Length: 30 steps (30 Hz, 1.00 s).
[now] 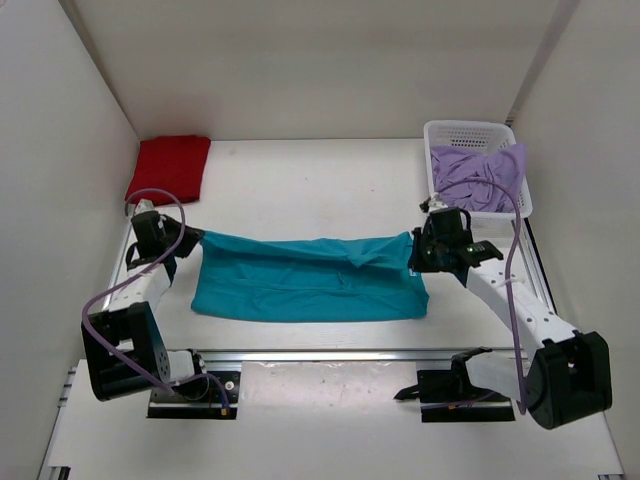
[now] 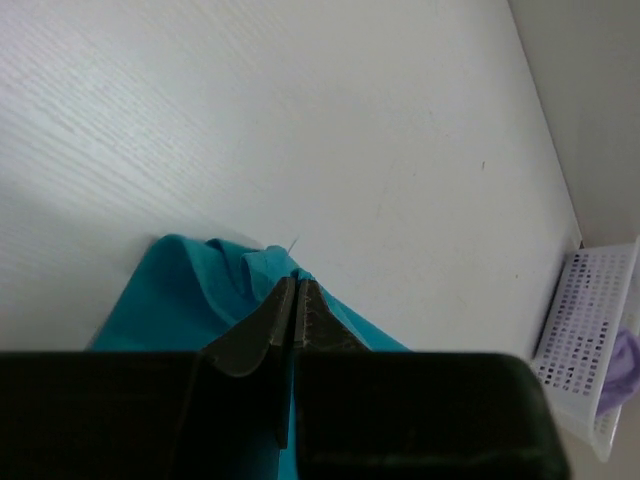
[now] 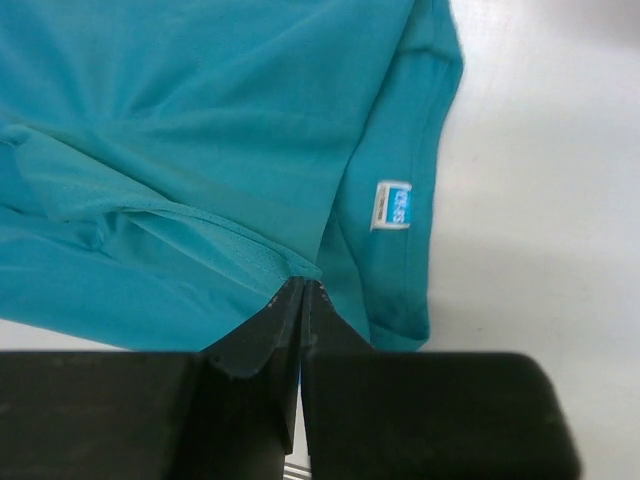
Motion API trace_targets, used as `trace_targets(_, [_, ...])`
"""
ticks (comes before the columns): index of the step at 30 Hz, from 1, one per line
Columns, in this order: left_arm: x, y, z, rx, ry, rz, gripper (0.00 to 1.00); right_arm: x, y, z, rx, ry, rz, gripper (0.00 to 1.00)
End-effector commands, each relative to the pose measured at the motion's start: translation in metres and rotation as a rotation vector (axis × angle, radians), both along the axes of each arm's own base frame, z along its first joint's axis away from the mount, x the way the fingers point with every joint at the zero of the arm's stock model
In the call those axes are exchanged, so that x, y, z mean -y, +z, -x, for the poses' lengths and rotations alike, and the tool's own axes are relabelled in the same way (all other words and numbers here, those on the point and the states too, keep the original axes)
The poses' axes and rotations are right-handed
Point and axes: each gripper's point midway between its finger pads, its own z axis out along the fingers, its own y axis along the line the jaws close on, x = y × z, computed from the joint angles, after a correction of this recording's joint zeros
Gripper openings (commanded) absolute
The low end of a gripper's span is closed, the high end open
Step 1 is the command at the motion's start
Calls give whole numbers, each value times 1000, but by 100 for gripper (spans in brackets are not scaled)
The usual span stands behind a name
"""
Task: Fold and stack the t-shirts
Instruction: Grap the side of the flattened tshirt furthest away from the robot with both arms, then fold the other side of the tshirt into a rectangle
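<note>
On table (image 1: 320, 175) | 3 t-shirts | teal t-shirt (image 1: 310, 282): centre, stretched between 2 grippers | red t-shirt (image 1: 168, 167): folded, far-left corner | 1 basket (image 1: 470, 130): far-right, holds crumpled lavender t-shirt (image 1: 480, 178) | left gripper (image 2: 296, 283), right gripper (image 3: 303, 285): each clenched on teal t-shirt edge

High rear camera overlooks the table (image 1: 320, 180); both wrist cameras look closely at the teal t-shirt (image 1: 310, 285).
</note>
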Motion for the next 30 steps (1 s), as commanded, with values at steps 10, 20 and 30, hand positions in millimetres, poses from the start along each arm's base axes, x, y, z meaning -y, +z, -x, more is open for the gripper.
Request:
trace_targets(10, [-12, -2, 33, 30, 38, 65, 27, -14, -52, 60, -80, -30, -88, 3])
trace_targets(20, [34, 18, 29, 127, -61, 42, 31, -36, -22, 52, -27, 75, -105, 18])
trace_targets(30, [158, 0, 58, 116, -405, -51, 30, -150, -13, 32, 48, 402, -38, 9])
